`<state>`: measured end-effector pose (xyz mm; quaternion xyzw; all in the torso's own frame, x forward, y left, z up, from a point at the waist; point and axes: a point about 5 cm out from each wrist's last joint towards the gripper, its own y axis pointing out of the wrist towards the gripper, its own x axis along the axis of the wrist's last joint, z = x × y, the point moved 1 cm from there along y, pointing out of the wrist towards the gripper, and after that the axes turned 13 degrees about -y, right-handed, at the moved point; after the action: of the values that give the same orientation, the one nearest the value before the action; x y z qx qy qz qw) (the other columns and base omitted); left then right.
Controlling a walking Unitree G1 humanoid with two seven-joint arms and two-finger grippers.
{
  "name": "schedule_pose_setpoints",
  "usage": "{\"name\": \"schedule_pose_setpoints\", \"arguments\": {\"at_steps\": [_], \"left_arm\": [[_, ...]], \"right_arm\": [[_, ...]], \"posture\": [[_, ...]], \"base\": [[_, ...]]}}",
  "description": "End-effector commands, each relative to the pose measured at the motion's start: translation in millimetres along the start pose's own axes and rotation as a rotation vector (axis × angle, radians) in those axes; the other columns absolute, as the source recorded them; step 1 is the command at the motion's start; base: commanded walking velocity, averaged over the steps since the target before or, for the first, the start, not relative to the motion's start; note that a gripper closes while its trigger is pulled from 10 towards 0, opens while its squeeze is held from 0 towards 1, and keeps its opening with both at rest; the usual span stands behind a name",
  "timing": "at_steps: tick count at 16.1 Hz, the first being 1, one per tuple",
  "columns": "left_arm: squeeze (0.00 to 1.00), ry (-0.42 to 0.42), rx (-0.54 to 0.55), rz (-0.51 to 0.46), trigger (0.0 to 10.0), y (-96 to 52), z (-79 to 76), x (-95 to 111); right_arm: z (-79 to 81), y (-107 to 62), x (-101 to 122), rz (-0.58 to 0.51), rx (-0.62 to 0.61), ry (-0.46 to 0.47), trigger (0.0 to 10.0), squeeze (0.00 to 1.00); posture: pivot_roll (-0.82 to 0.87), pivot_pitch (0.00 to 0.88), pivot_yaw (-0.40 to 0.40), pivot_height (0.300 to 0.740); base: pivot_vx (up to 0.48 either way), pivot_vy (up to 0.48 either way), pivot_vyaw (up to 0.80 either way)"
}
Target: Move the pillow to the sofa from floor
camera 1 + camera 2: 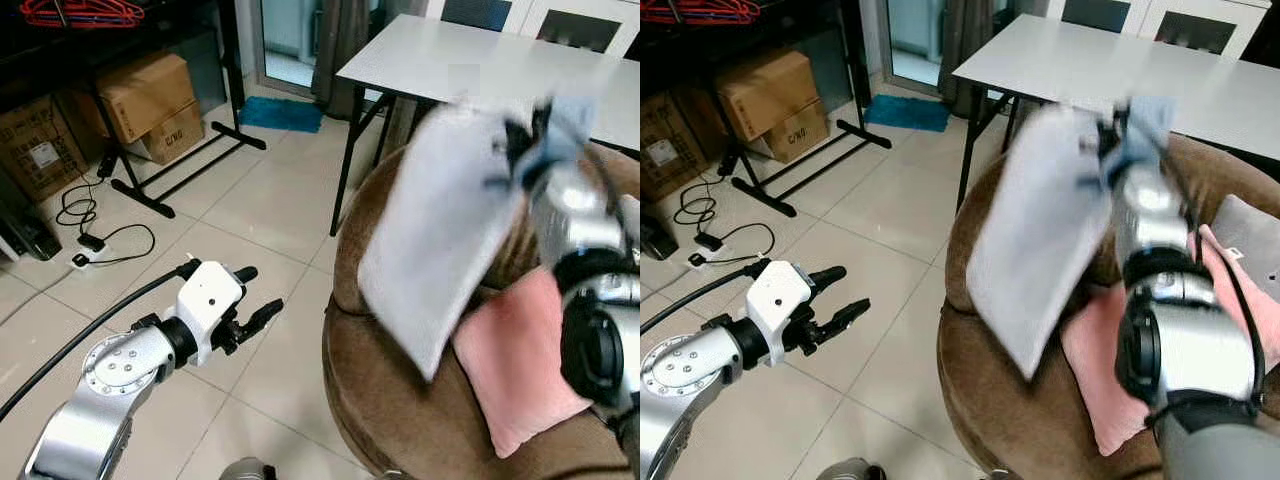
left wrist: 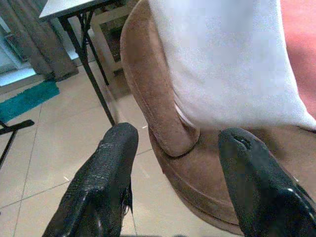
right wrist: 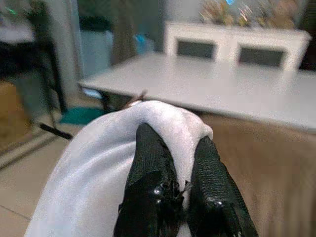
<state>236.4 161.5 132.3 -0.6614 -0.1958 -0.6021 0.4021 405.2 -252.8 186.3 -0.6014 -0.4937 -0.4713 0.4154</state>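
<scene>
Mid-carry: pillow (image 1: pixel 440 230) pinched at its top edge in right hand (image 3: pixel 175 163), hanging over sofa (image 1: pixel 400 420). Left hand (image 1: pixel 255 300) spread, idle at left. Next, probably: lower onto seat, let go.

white table (image 1: pixel 480 60) | cardboard boxes (image 1: pixel 145 95) | teal mat (image 1: pixel 280 113) | power strip (image 1: pixel 82 260)

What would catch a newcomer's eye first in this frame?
The white pillow hangs in the air over the brown sofa, pinched at its top corner by the right gripper. Beneath it a pink cushion already lies on the seat. The left gripper is held out open over the tiled floor, beside the sofa, carrying nothing.
</scene>
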Motion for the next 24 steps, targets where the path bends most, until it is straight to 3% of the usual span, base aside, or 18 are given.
{"name": "schedule_pose_setpoints", "arguments": {"at_steps": [1, 3, 6, 9, 11, 14, 17, 18, 19, 24], "left_arm": [[0.0, 0.011, -0.008, -0.005, 10.0, -1.0, -0.5, 3.1], [0.0, 0.008, -0.003, -0.003, 10.0, -1.9, 0.3, 3.2], [0.0, 0.007, -0.002, -0.005, 10.0, -0.6, 0.3, 3.3], [0.0, 0.009, -0.009, -0.009, 10.0, 2.2, 0.9, 4.3], [0.0, 0.011, -0.015, -0.009, 10.0, 3.8, 0.8, 4.8], [0.0, 0.011, -0.017, -0.007, 10.0, 4.0, 0.8, 4.9], [0.0, 0.006, -0.012, -0.003, 10.0, 2.7, 0.7, 4.0], [0.0, 0.005, -0.009, -0.003, 10.0, 2.4, 0.9, 3.6], [0.0, 0.004, -0.007, -0.002, 10.0, 2.3, 1.0, 3.3], [0.0, 0.009, -0.008, -0.008, 10.0, 6.0, 2.4, 3.3]], "right_arm": [[-14.1, -2.4, -4.7, 0.007, -0.089, -0.007, 10.0, 0.0], [-29.9, -5.8, -11.0, 0.03, -0.168, -0.061, 10.0, 0.0], [-39.8, -8.9, -17.8, 0.059, -0.217, -0.053, 10.0, 0.0], [-16.1, -8.3, -26.8, 0.071, -0.102, -0.042, 10.0, 0.0], [-7.2, -7.7, -27.8, 0.076, -0.09, -0.034, 10.0, 0.0], [-7.1, -9.1, -33.9, 0.111, -0.11, -0.035, 10.0, 0.0], [-8.6, -18.4, -62.4, 0.242, -0.121, -0.111, 10.0, 0.0], [-12.7, -22.5, -71.4, 0.274, -0.143, -0.096, 10.0, 0.78], [-17.9, -26.5, -78.9, 0.299, -0.168, -0.078, 10.0, 1.0], [-36.8, -24.0, -65.8, 0.225, -0.213, 0.025, 10.0, 1.0]], "posture": [[0.0, 0.0, -0.016, 0.74], [0.0, 0.0, -0.012, 0.74], [-0.01, 0.0, -0.006, 0.74], [-0.02, 0.0, 0.003, 0.74], [-0.02, 0.0, 0.004, 0.74], [-0.01, 0.0, 0.001, 0.74], [0.0, 0.0, -0.005, 0.74], [0.0, 0.0, -0.01, 0.74], [0.0, 0.0, -0.008, 0.74], [-0.02, 0.0, 0.0, 0.74]], "base": [[0.0, 0.0, 0.0], [0.0, 0.0, 0.0], [0.0, 0.0, 0.0], [0.0, 0.0, 0.0], [0.0, 0.0, 0.0], [0.0, 0.0, 0.0], [0.0, 0.0, 0.0], [0.0, 0.0, 0.0], [0.0, 0.0, 0.0], [0.0, 0.0, 0.0]]}}
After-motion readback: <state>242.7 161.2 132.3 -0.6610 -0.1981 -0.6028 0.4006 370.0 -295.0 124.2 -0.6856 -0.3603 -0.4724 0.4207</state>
